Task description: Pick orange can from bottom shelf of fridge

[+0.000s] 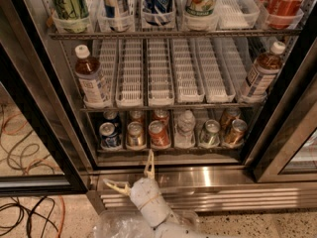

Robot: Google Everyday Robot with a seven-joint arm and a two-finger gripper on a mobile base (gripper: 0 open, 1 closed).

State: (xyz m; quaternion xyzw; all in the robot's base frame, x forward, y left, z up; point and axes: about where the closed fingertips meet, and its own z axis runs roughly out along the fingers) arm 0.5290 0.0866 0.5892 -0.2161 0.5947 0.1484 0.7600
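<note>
A speckled floor (277, 222) is lying under everything, and loose cables (27, 214) are curling on it at the lower left. The fridge (213, 175) is filling most of the view, with black-framed glass at both sides and a shining steel sill below the racks.

The bottom shelf (173, 149) is carrying a row of small drinks along its front edge, with more cans standing behind them. The orange can (134, 134) is standing upright at this front edge, third from the left corner of the shelf, and it is showing a silver top. A blue can (109, 136) and a tan can are standing just beside it on the left, and a clear bottle just beside it on the right. Further right, a greenish can (210, 133) and a tilted bronze can (235, 132) are following toward the right corner.

On the rack above, long white slotted trays (161, 71) are lying between a brown tea bottle (91, 81) at the left end and a second tea bottle (262, 71) at the right end.

The gripper (128, 168) is hanging low in front of the steel sill, below the front edge of the bottom shelf and apart from all the cans. Its jaws are released and spread wide, grasping nothing. One finger is pointing up toward the shelf edge and the other is pointing to the left.
</note>
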